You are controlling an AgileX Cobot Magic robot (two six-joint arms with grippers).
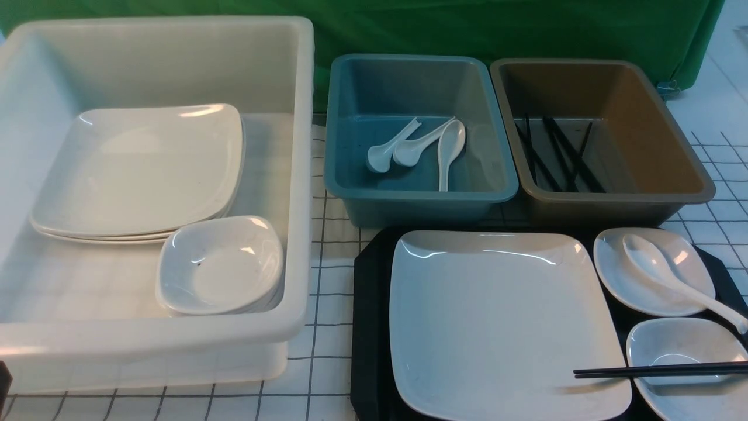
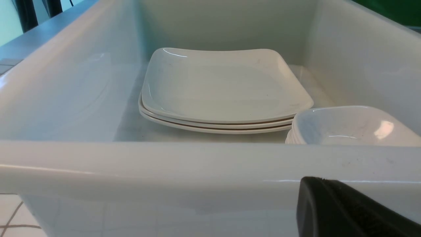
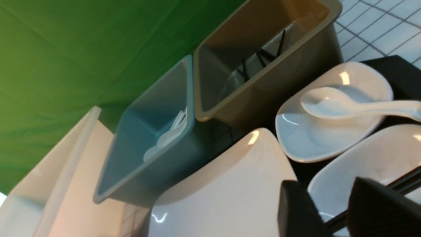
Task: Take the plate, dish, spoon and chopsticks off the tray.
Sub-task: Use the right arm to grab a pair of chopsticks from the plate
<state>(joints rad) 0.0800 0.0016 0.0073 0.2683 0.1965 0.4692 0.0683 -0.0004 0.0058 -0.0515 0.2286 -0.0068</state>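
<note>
The black tray [image 1: 368,304] at the front right carries the large white plate [image 1: 502,321], two small white dishes and the cutlery. The spoon [image 1: 660,269] rests in the far dish [image 1: 619,275]. Black chopsticks [image 1: 660,371] lie across the near dish [image 1: 695,342] with their tips over the plate's edge. In the right wrist view my right gripper [image 3: 324,184] is part open, high above the table and well short of the near dish [image 3: 361,154], and the chopsticks [image 3: 404,181] lie beyond its fingers. My left gripper [image 2: 312,181] is shut and empty, in front of the white bin's near wall.
The big white bin [image 1: 298,175] at the left holds stacked square plates [image 1: 140,169] and stacked small dishes [image 1: 219,263]. Behind the tray stand a blue bin [image 1: 333,146] with three spoons and a brown bin [image 1: 678,134] with black chopsticks. A green cloth hangs at the back.
</note>
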